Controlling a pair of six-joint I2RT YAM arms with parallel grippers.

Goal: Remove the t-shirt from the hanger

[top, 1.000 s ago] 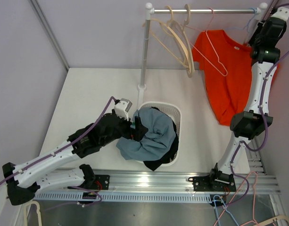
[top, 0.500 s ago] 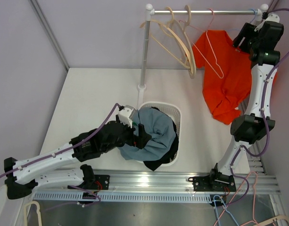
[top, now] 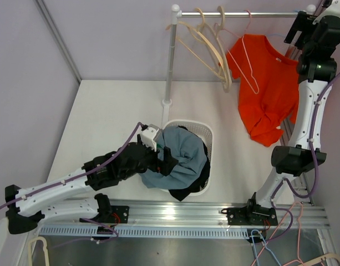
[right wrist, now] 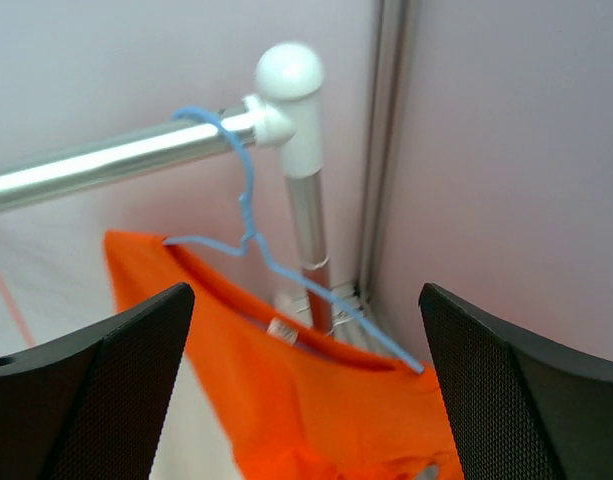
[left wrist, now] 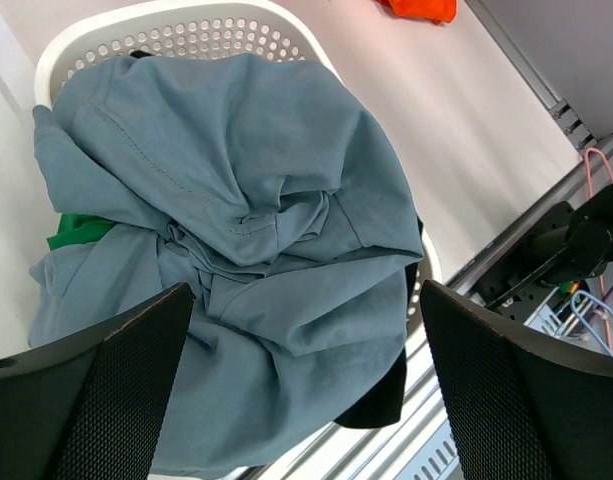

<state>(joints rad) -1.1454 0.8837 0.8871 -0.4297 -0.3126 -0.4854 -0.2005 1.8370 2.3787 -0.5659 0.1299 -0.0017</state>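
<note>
Right gripper (right wrist: 304, 385): jaws spread wide, nothing between them. It is up at the far right end of the rail (right wrist: 106, 160), close to the white-capped post (right wrist: 304, 200).

Just below it: blue hanger (right wrist: 248, 235), hooked over the rail beside the post. Orange t-shirt (top: 268, 83) hangs from it and drapes down toward the table. The collar sits at the wire. One wire arm runs bare above the collar; whether that shoulder is already off, cannot tell.

Left gripper (left wrist: 306, 390): jaws also wide and empty, low over the basket (top: 206, 130), above a grey-blue garment (left wrist: 246, 200) heaped on top.

Further along the rail: wooden hangers (top: 214, 50) and a pink wire hanger (top: 248, 61), both bare.

Judgement: shirt not yet off, and the step in hand is getting a grip on it. To do it well:
- Pinch cloth only, at the shoulder or collar edge, not the wire.
- Draw the shoulder sideways off the wire arm's tip before pulling down.
- A straight downward tug would likely swing the hanger or lift its hook off the rail.
- The post is close, so keep the fingers wide of it on approach.
</note>
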